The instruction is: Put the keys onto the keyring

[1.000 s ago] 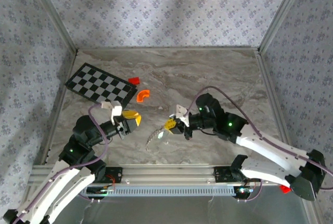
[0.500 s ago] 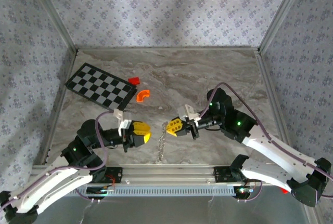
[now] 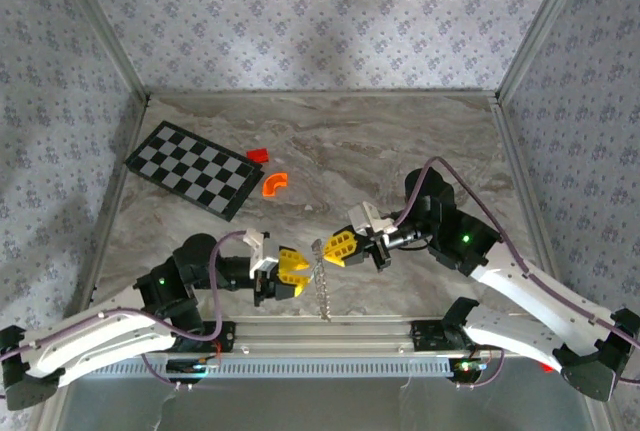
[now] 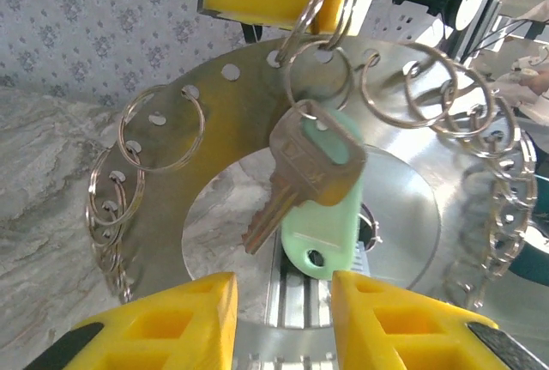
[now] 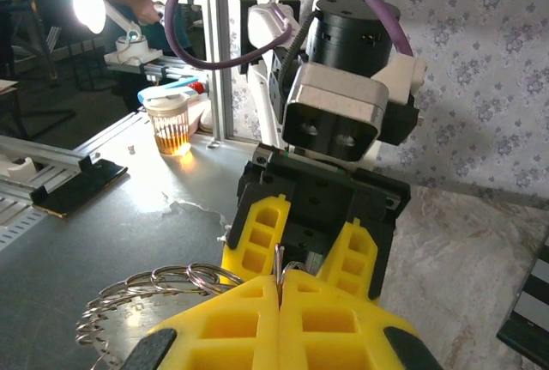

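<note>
Keyring [image 4: 171,207] pinched in R hand [image 5: 280,288]; L hand [image 4: 283,297] parted.

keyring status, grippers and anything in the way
Right gripper shut on keyring rim, held upright. Left gripper open, facing it, holding nothing. Keys hang from its rim. Nothing in the way.

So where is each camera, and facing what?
Top external: above, behind the bases, looking down; both arms, left claw and right claw flanking the keyring.
Left wrist: left arm, facing the keyring's flat face and keys; own open fingers below.
Right wrist: right arm, facing the left claw; own fingers shut on the keyring's edge.
Shared: all show the keyring.
</note>
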You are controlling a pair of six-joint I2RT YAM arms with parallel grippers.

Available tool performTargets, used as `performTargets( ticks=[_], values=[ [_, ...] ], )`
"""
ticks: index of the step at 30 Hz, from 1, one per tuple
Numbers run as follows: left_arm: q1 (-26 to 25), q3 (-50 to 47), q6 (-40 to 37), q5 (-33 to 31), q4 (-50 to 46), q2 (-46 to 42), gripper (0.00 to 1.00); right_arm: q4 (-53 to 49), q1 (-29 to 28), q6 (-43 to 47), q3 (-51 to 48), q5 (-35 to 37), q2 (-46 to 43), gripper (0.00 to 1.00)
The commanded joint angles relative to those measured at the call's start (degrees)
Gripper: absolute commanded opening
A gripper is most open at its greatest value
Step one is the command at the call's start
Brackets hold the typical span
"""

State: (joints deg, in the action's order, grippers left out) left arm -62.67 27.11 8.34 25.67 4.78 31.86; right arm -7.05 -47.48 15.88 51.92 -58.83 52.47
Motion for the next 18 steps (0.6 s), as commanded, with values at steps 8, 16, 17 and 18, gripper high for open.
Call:
performTargets(
  ticks=[8, 16, 17, 18],
  values=[
    [-1.83, 4.24, -3.81, -0.62, 5.74, 1.64, 0.35, 0.55, 0.38, -1.2, 2.11, -1.22, -1.26, 0.0],
    [-4.17, 4.44, -5.52, -3.0, 4.2, 1.51, 0.35, 0.9, 0.79, -1.1, 1.64, 0.7, -2.05, 0.0],
    [-4.55, 4.43, -5.9, -4.02, 3.87, 1.25, 0.35, 0.97, 0.99, -1.11, 1.56, 1.03, -2.3, 0.0],
    [-5.0, 4.4, -6.46, -5.38, 3.47, 0.88, 0.35, 1.08, 1.14, -1.32, 1.47, 1.25, -2.45, 0.0]
  ],
)
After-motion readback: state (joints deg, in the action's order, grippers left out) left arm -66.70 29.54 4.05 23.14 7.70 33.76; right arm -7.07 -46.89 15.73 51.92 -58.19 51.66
